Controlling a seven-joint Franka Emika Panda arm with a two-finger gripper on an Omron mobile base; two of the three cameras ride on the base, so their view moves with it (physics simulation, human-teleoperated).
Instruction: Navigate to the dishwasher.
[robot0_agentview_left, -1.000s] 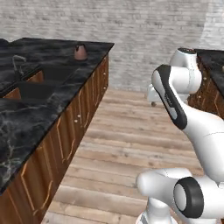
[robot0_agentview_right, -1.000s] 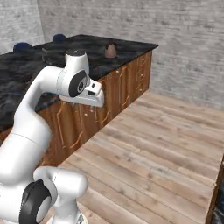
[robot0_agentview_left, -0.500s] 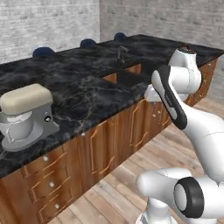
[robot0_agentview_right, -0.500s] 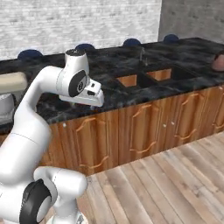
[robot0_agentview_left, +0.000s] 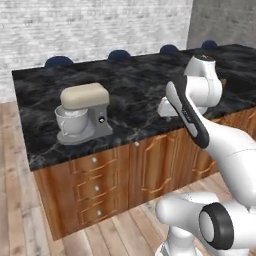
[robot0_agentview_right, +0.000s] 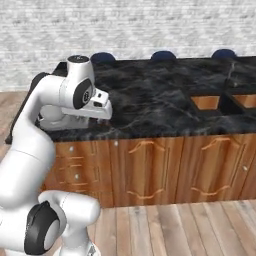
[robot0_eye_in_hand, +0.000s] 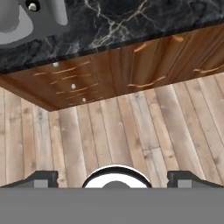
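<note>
The base faced the long side of a kitchen island (robot0_agentview_left: 135, 95) with a black marble top and brown wooden fronts. A stand mixer (robot0_agentview_left: 82, 120), beige head over a grey base and bowl, stood near the left end of the counter, close to the front edge; in the hand view its grey base (robot0_eye_in_hand: 26, 17) sat at the top left corner. Under it was a stack of three drawers (robot0_agentview_left: 95, 187) with round silver knobs, then cabinet doors (robot0_agentview_left: 155, 170) with curved handles running right. In the right base view a sink (robot0_agentview_right: 222, 102) was sunk into the counter toward the right end, a dark faucet (robot0_agentview_right: 230, 75) behind it. Blue stool tops (robot0_agentview_left: 119, 54) showed along the far edge of the island, against a pale brick wall (robot0_agentview_left: 90, 25). The floor was light wood planks (robot0_eye_in_hand: 131, 131).

The arm was folded up in front of the base, hand held over the floor, short of the counter's front edge. The gripper (robot0_eye_in_hand: 113, 178) looked down at the floor and cabinet fronts; both finger tips (robot0_eye_in_hand: 41, 178) sat at the bottom edge, well apart, with nothing between them.

Dishwasher: no dark grey flat panel could be made out on this side of the island, all fronts were brown wood, so its place could not be told.
</note>
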